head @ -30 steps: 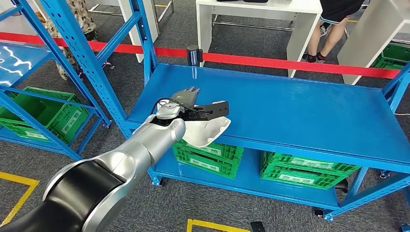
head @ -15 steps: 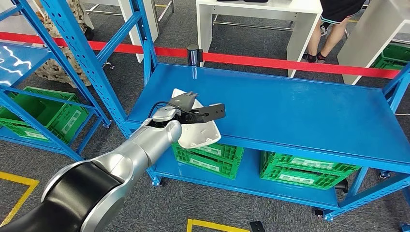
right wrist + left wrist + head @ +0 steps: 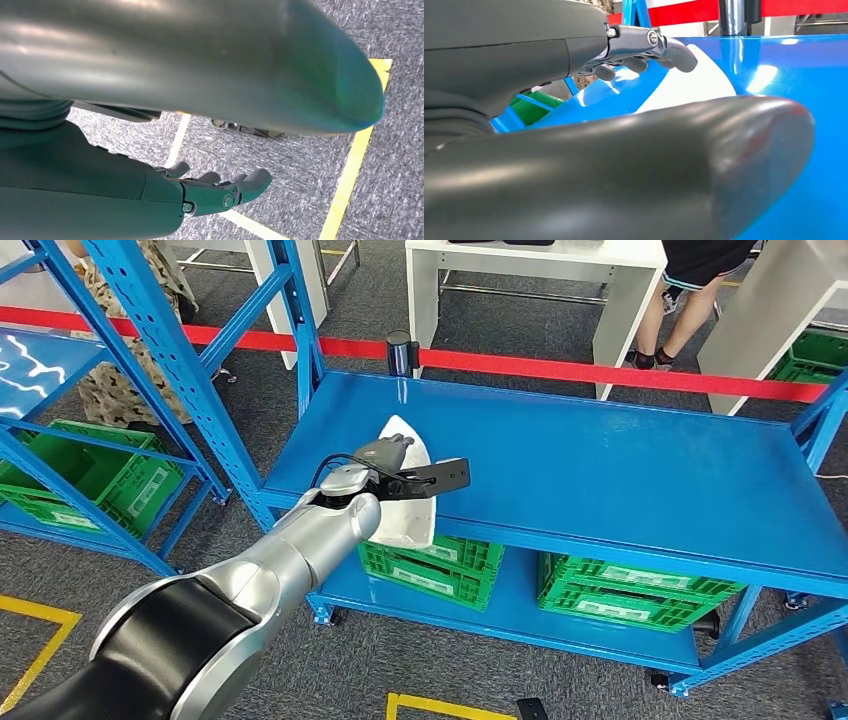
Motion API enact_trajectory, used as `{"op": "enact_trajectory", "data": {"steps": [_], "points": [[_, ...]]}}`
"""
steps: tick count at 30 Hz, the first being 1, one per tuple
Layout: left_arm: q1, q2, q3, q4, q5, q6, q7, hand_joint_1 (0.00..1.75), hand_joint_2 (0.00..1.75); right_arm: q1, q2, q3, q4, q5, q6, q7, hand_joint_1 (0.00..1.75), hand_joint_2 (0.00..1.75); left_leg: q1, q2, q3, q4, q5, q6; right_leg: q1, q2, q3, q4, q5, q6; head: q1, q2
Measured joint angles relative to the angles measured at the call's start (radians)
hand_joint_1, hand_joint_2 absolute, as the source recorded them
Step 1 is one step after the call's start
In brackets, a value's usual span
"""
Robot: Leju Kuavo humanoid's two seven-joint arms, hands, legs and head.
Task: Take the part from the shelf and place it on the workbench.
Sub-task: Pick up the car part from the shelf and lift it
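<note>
Left hand (image 3: 395, 465) gripped the white part (image 3: 405, 502) at the desk (image 3: 620, 470) front-left edge, part tilted and half overhanging. Best move: push further inboard, level it, lower flat, then release. Right hand (image 3: 220, 192) hung slack, holding nothing.

A silver, smoothly rounded left arm (image 3: 300, 545) is seen in the head view, with a glossy black shell at its near end. A thin black cable is looped over the silver wrist, and a flat black bracket projects to the right beside it. The left hand (image 3: 385, 455) is finished in grey metal. In the left wrist view its fingers (image 3: 674, 50) are shown as grey links joined by small silver screws, behind a thick dark grey thumb. The right hand (image 3: 220, 192) is built alike, dark grey with screw heads at the finger links.
</note>
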Motion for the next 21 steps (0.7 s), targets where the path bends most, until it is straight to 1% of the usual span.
{"op": "enact_trajectory", "data": {"steps": [6,10,15,19,21], "points": [[0.000,-0.012,0.000,0.000,0.014,0.012,0.035,0.00,0.00,-0.001,0.000,0.000,0.000,0.007,0.000,0.010,0.00,0.00,0.000,0.000,0.000,0.000,0.000,0.000,0.000,0.000,0.000,0.000,0.000,0.000,0.000,0.000],[0.000,-0.020,0.000,-0.001,0.052,0.012,0.057,0.00,0.00,-0.003,0.000,0.000,0.000,0.008,-0.001,0.011,0.00,0.00,0.000,0.000,0.000,0.000,0.000,0.000,0.000,0.000,0.000,0.000,0.000,0.000,0.000,0.000],[0.006,-0.025,0.000,-0.001,0.089,0.018,0.063,0.00,0.00,-0.006,0.000,0.000,0.000,0.009,-0.001,0.012,0.00,0.00,0.000,0.000,0.000,0.000,0.000,0.000,0.000,0.000,0.000,0.000,0.000,0.000,0.000,0.000],[0.015,-0.025,0.000,0.000,0.090,0.023,0.060,0.00,1.75,-0.006,0.000,0.000,0.000,0.008,-0.002,0.012,0.00,0.00,0.000,0.000,0.000,0.000,0.000,0.000,0.000,0.000,0.000,0.000,0.000,0.000,0.000,0.000],[0.019,-0.025,0.000,0.000,0.084,0.024,0.055,0.00,1.75,-0.006,0.000,0.000,0.000,0.007,-0.002,0.013,0.00,0.00,0.000,0.000,0.000,0.000,0.000,0.000,0.000,0.000,0.000,0.000,0.000,0.000,0.000,0.000]]}}
